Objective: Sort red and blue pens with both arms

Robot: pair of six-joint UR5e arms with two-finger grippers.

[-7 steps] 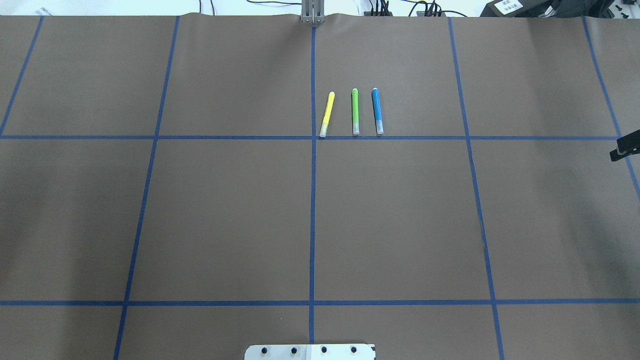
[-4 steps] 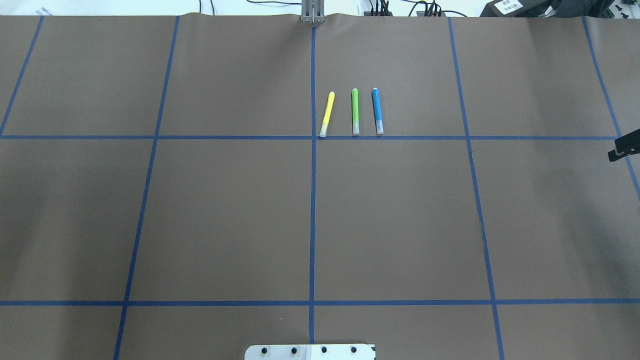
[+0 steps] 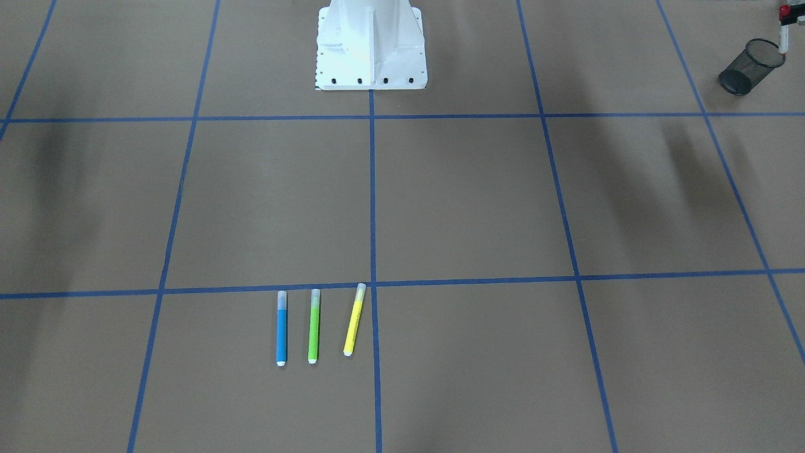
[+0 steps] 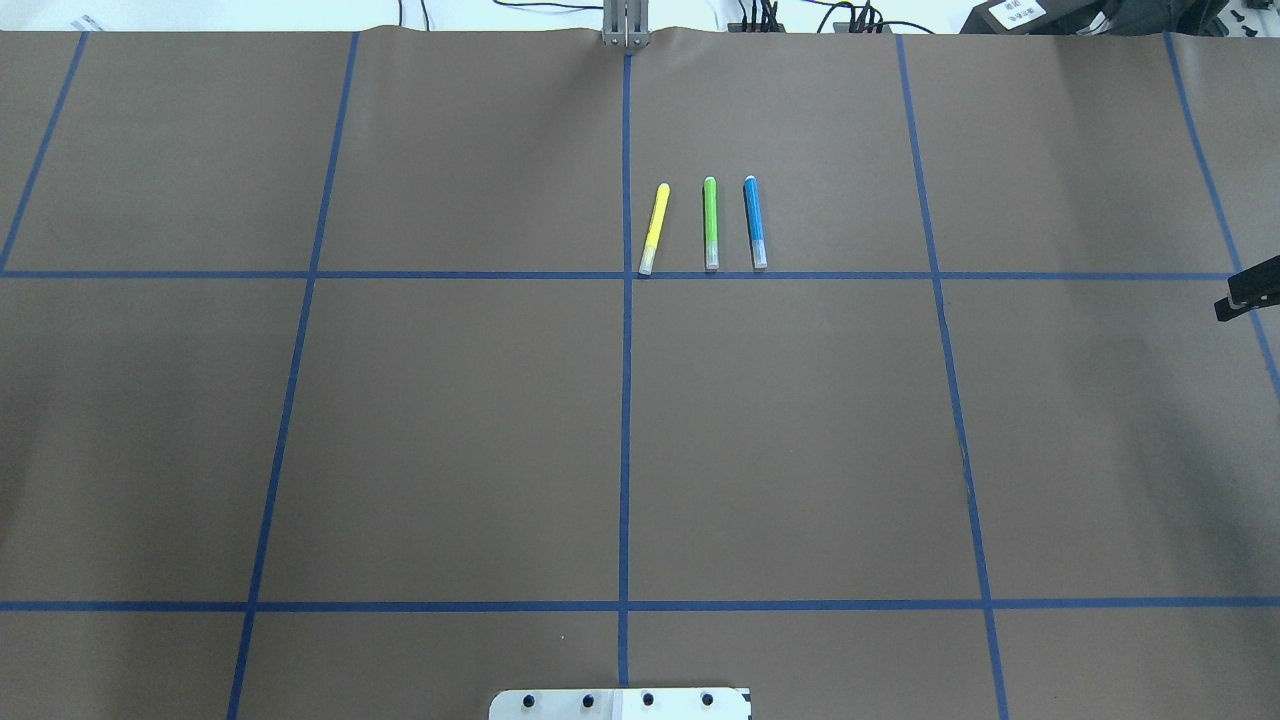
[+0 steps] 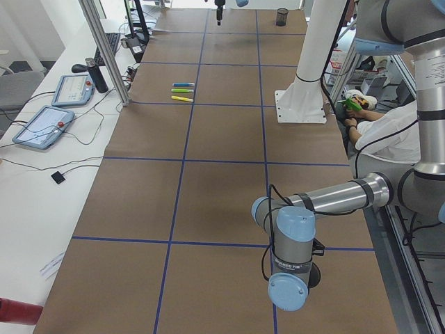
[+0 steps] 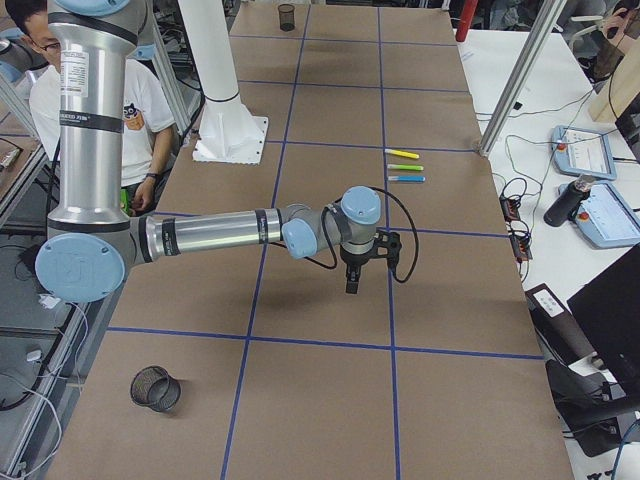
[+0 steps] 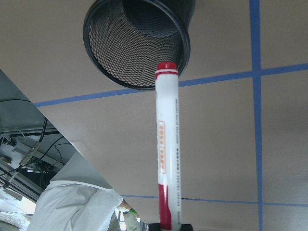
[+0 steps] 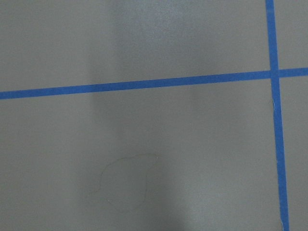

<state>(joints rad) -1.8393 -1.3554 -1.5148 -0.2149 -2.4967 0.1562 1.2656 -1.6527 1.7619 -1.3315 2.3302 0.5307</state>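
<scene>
The red pen (image 7: 166, 144), white-barrelled with a red cap, hangs in my left gripper (image 7: 169, 226), which is shut on its red lower end. Its cap points at the rim of a black mesh cup (image 7: 137, 43) standing upright on the table. The front-facing view shows the same pen (image 3: 783, 34) over that cup (image 3: 751, 66) at the top right. The blue pen (image 4: 755, 222) lies on the table beyond the centre. Only a black piece of my right gripper (image 4: 1247, 293) shows at the overhead view's right edge, above bare table; I cannot tell if it is open or shut.
A green marker (image 4: 710, 222) and a yellow marker (image 4: 652, 228) lie left of the blue pen. A second mesh cup (image 6: 155, 388) stands near the table's right end. The white pedestal (image 3: 371, 44) sits at the robot's edge. A person (image 6: 60, 100) sits behind the robot.
The piece of my right gripper at the overhead view's right edge has crept slightly up and left. The three markers on the table have not moved.
</scene>
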